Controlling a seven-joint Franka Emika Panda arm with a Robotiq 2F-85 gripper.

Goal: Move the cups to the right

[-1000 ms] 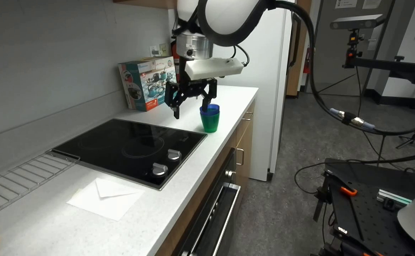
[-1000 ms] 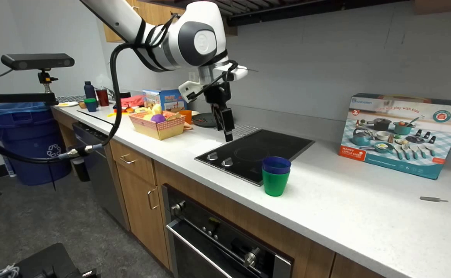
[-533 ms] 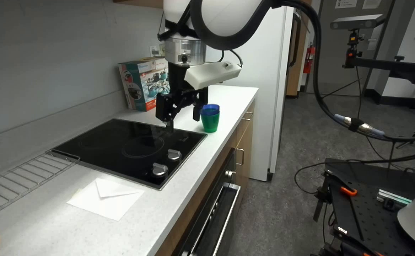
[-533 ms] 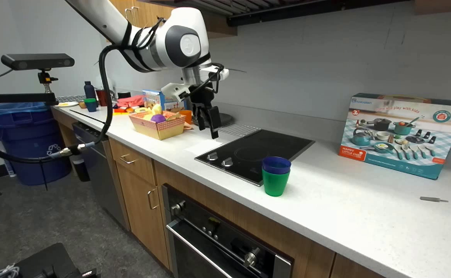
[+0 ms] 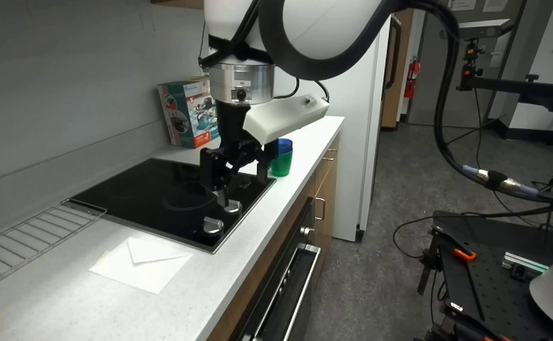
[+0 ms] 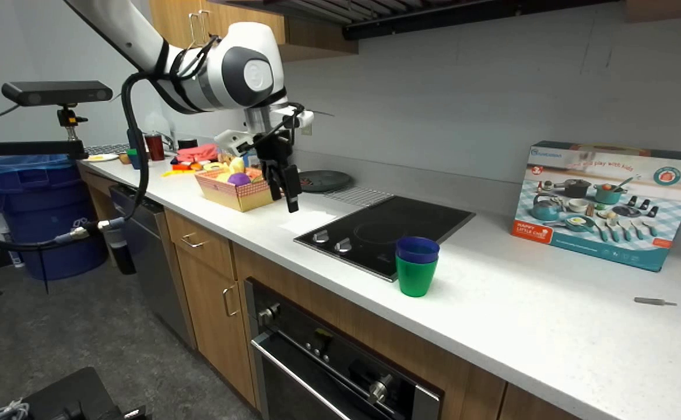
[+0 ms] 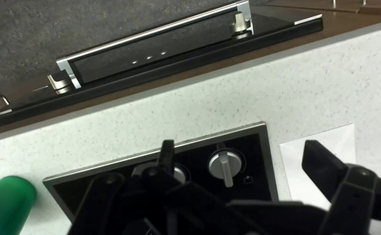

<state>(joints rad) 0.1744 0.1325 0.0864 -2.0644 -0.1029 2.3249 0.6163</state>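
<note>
The cups, a blue one nested in a green one, stand upright on the white counter near its front edge, beside the cooktop's corner. They show in both exterior views (image 5: pixel 282 163) (image 6: pixel 416 271); in an exterior view my gripper partly covers their left side. In the wrist view the cups (image 7: pixel 9 200) are cut off at the lower left. My gripper is open and empty, fingers wide apart, above the cooktop's knob end and apart from the cups. It shows in both exterior views (image 5: pixel 242 187) (image 6: pixel 285 198) and in the wrist view (image 7: pixel 239 148).
The black cooktop (image 6: pixel 407 213) with two knobs lies by the cups. A white paper (image 5: pixel 139 272) and a wire rack (image 5: pixel 35 241) lie beside it. A toy box (image 6: pixel 608 204) stands against the wall. A food basket (image 6: pixel 230 195) stands further along. The oven handle (image 7: pixel 151 34) juts out below.
My open gripper has moved away from the cups, along the counter toward the paper and basket. It is lower in the exterior view nearer the paper. The cups have not moved.
</note>
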